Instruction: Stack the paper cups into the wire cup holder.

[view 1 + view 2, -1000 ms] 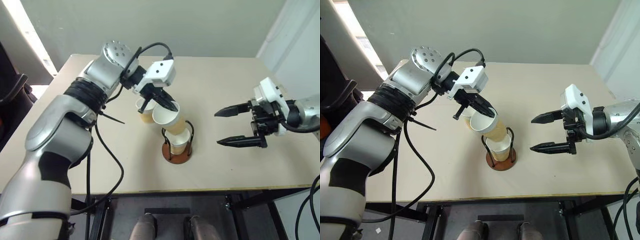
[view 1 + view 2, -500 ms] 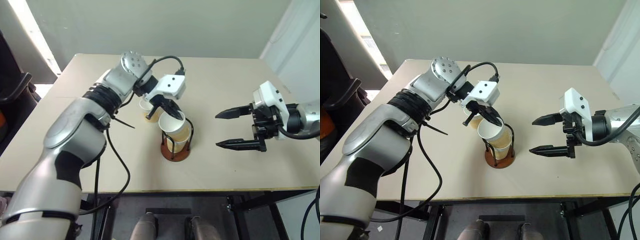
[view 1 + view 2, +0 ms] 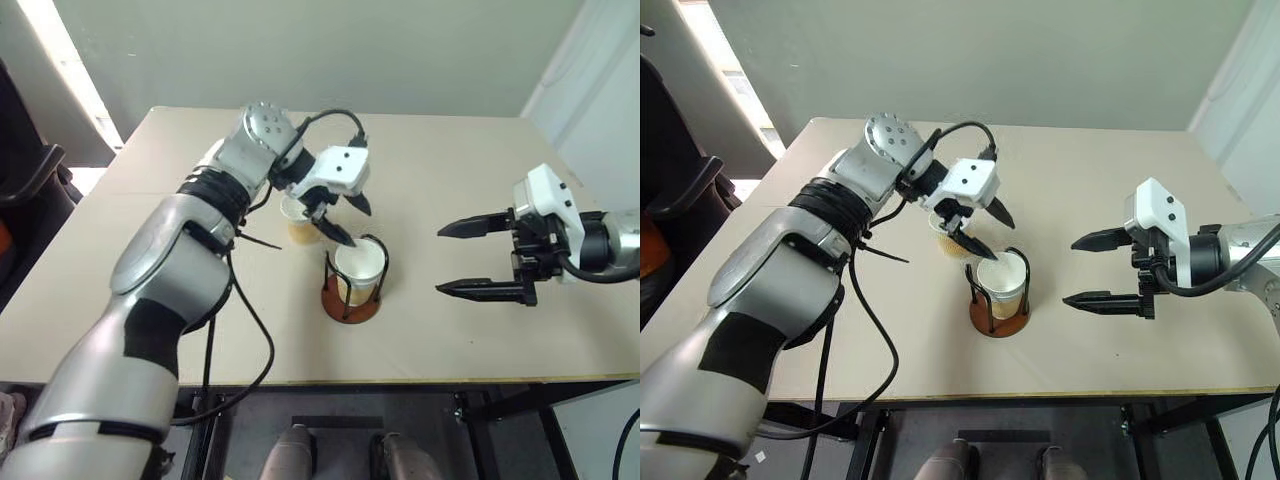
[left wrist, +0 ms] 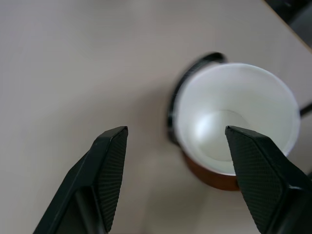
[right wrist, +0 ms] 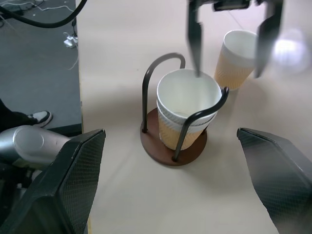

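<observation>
Two of the paper cups [image 5: 187, 109] are sitting nested inside the wire cup holder [image 5: 173, 146], which is standing near the middle of the surface [image 3: 480, 330], its black loops rising on either side of the upper cup's white rim. The third cup [image 5: 237, 58] is standing upright just beside the holder, on its far side, apart from the wires. The left tool [image 3: 340, 218] is hanging directly above the nested pair with its two black fingers spread wide and gripping nothing, one fingertip close over the rim. The right tool [image 3: 476, 258] is waiting well to the right of the holder, also spread wide and empty. The step in hand looks like the release of the second cup, with one cup left to stack. To do it well, the left tool should be lifting straight up so neither finger is catching the rim or a wire loop and tipping the stand, then moving to the remaining cup and gripping its wall without crushing the paper.
</observation>
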`<action>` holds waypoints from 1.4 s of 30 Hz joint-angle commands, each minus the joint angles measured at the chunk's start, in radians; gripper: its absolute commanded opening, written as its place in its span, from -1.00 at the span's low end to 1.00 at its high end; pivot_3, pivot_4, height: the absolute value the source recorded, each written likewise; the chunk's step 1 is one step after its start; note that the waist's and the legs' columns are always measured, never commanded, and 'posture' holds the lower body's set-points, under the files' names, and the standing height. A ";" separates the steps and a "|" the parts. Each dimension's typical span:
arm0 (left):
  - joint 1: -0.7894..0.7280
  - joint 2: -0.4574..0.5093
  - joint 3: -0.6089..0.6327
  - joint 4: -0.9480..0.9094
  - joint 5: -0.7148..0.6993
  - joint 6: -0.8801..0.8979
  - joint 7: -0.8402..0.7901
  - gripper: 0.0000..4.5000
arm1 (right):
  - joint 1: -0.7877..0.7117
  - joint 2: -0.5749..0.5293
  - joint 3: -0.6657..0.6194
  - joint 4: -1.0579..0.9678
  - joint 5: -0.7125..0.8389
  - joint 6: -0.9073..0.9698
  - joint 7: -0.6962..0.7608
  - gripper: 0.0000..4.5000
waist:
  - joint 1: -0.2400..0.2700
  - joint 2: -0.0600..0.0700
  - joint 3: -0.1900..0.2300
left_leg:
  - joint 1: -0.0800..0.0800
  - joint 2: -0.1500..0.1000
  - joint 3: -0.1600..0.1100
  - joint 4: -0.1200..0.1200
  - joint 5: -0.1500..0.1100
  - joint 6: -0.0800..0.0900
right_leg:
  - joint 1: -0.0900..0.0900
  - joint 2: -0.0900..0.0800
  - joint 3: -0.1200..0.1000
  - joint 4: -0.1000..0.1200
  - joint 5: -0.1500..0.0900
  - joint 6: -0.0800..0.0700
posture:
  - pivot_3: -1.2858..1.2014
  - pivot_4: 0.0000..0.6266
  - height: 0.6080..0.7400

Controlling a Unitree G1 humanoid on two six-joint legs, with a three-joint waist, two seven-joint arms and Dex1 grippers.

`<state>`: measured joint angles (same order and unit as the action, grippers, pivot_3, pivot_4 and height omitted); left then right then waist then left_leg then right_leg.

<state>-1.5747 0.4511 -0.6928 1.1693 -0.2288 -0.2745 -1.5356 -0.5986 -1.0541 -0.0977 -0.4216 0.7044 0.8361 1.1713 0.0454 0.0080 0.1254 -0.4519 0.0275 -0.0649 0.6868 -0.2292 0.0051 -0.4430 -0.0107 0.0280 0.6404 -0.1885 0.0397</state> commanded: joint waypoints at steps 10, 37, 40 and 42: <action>0.040 0.111 0.207 0.127 0.274 0.051 0.057 0.54 | -0.153 0.185 0.096 0.054 -0.073 -0.026 -0.171 1.00 | -0.008 0.001 0.000 | -0.001 0.001 -0.002 -0.002 0.001 0.001 | -0.004 0.002 0.001 0.001 0.000 -0.002 | 0.03 -0.52 1.00; 0.055 0.116 0.381 0.111 0.445 -0.039 0.038 -0.99 | -0.085 0.069 -0.049 -0.006 0.047 0.031 -0.093 1.00 | -0.011 0.000 0.000 | -0.002 -0.013 0.000 -0.003 0.002 0.005 | -0.007 -0.010 0.002 0.002 -0.001 0.001 | 0.03 -0.52 1.00; -0.005 0.131 0.413 0.020 0.273 -0.043 -0.072 -0.99 | -0.007 -0.005 -0.149 -0.034 0.131 0.028 0.017 1.00 | -0.005 0.000 0.000 | -0.005 -0.015 0.000 -0.004 0.003 0.004 | -0.008 -0.009 0.001 0.001 -0.003 0.002 | 0.03 -0.52 1.00; -0.016 0.147 0.374 -0.094 0.105 0.002 -0.079 -0.99 | 0.014 -0.032 -0.165 -0.017 0.124 0.014 0.021 1.00 | -0.006 0.000 0.000 | -0.008 -0.014 -0.001 -0.003 0.004 0.002 | -0.009 -0.010 0.002 0.002 -0.005 0.004 | 0.03 -0.52 1.00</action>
<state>-1.5463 0.5972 -0.3149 1.1767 0.0061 -0.2904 -1.5702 -0.5812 -1.0660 -0.2116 -0.4299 0.8091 0.8676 1.1774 0.0395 0.0075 0.1252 -0.4596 0.0119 -0.0640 0.6836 -0.2237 0.0036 -0.4515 -0.0205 0.0293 0.6421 -0.1941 0.0440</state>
